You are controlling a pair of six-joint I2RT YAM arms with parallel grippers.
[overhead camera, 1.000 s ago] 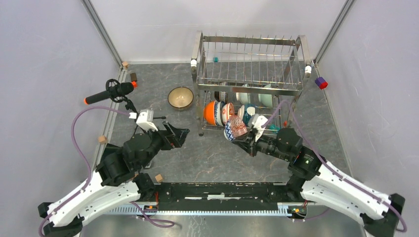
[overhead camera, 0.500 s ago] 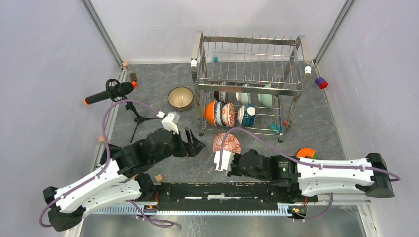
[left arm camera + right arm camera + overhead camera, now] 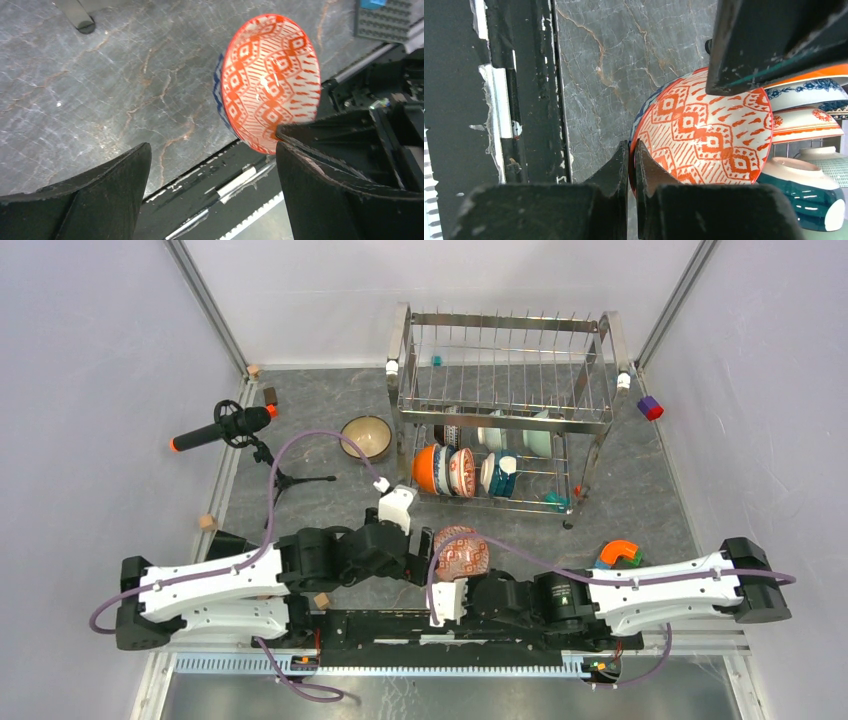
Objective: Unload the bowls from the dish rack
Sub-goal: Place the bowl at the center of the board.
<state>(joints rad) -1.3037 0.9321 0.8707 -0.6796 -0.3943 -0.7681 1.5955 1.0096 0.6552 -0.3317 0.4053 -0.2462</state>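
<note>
— Unloading the dish rack (image 3: 505,405), mid-job: how much of it is done?

— Little, by the look of it. One tan bowl (image 3: 366,437) sits upright on the desk (image 3: 640,502), toward the far left corner and just beside the rack's left end. A red-patterned bowl (image 3: 460,552) is out of the rack and carried on edge over the desk's near edge, about midway along it.

— And what is left?

— Several bowls stand on edge in the rack's lower tier, on the far half of the desk. An orange bowl (image 3: 427,468) is at the left end, then a red-and-white bowl (image 3: 463,472), then a dark teal bowl (image 3: 500,474). A pale green bowl (image 3: 540,442) shows behind them. Most of the job appears to lie ahead.

— Which arm has the red one?

— The right tool (image 3: 632,165). Its jaws are pinched almost together on the bowl's rim, one finger inside the bowl and one outside.

— And the other?

— The left tool (image 3: 211,150) is spread as wide as it goes and grips nothing, its fingers facing the bowl from the left. In the right wrist view one finger lies close over the rim; whether it touches, I cannot tell. It looks like a handover being set up.
</note>
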